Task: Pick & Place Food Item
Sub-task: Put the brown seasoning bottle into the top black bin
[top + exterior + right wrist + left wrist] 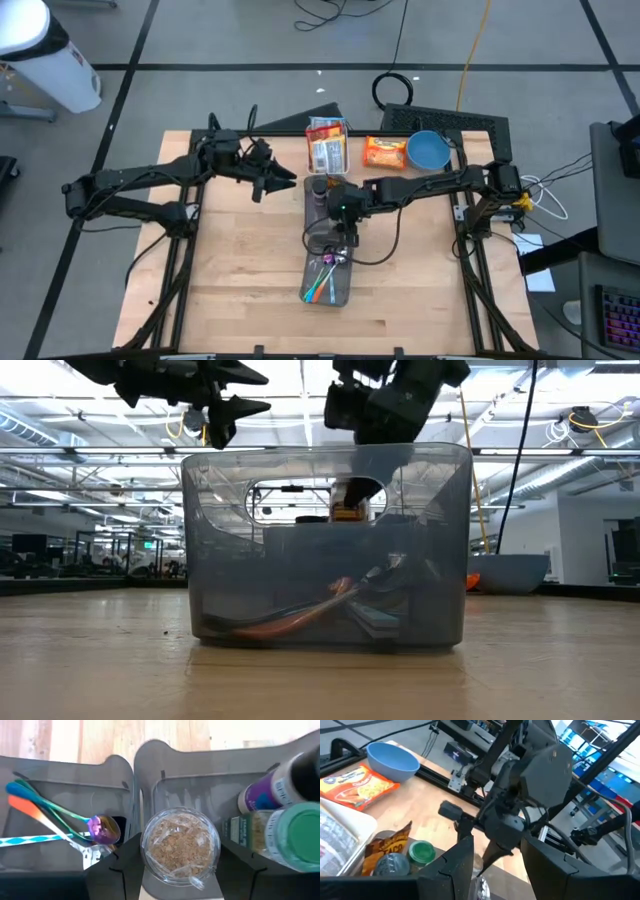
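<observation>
A clear round jar of brown granules (180, 845) sits between the fingers of my right gripper (179, 847), which is shut on it over the middle of the grey bin (345, 290). In the high view my right gripper (340, 220) hides the jar. Colourful spoons (55, 817) lie in the bin's near compartment. Two spice bottles, one green-lidded (300, 835) and one purple-labelled (265, 792), stand in the compartment beside the jar. My left gripper (285, 183) hovers open and empty to the left of the bin's far end, pointing at the right arm. My right gripper pinches the jar's opposite sides (147, 845) between its two fingers, just under the clear lid. The fingers slant down from above, coming from the table's right side. The jar stays upright, lid up, inside the bin's walls. Whether its base rests on anything is hidden.
Along the far edge lie food packets (327, 145), an orange noodle packet (385, 151) and a blue bowl (430, 150). A taco packet (385, 850) and a green-lidded jar (422, 851) lie near the bin's far end. Bare wood lies left and right of the bin.
</observation>
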Available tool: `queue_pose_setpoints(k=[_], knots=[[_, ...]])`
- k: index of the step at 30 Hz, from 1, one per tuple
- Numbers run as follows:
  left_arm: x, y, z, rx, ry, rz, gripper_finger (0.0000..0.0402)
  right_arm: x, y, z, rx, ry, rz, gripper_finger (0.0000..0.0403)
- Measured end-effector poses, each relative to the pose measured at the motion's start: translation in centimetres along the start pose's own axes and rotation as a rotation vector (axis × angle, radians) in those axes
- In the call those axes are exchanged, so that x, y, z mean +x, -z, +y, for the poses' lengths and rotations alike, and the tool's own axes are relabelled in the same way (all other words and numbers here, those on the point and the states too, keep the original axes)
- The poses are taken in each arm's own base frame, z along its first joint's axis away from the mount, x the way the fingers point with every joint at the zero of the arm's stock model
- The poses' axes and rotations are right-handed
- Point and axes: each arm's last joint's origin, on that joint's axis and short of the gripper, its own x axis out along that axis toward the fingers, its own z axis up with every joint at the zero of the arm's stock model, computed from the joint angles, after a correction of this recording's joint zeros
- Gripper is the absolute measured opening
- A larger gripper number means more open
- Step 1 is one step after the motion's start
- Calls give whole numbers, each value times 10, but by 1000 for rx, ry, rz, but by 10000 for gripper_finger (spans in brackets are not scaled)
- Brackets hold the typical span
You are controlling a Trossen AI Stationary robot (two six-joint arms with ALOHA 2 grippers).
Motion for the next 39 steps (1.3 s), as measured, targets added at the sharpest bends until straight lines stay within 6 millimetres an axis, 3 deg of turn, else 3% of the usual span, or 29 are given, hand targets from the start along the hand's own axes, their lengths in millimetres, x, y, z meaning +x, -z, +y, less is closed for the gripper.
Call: queue_pose_setpoints(k=[11, 18, 26, 39], knots=[[0, 0, 0, 0, -8, -2, 170, 20, 23, -11, 61, 38, 3, 183], [0, 0, 1, 4, -31, -14, 170, 24, 22, -17, 74, 44, -34, 183], [0, 0, 1, 8, -31, -14, 170, 43, 27, -22, 91, 4, 9, 183], [0, 0, 1, 9, -31, -14, 170, 43, 28, -28, 105, 12, 15, 185]])
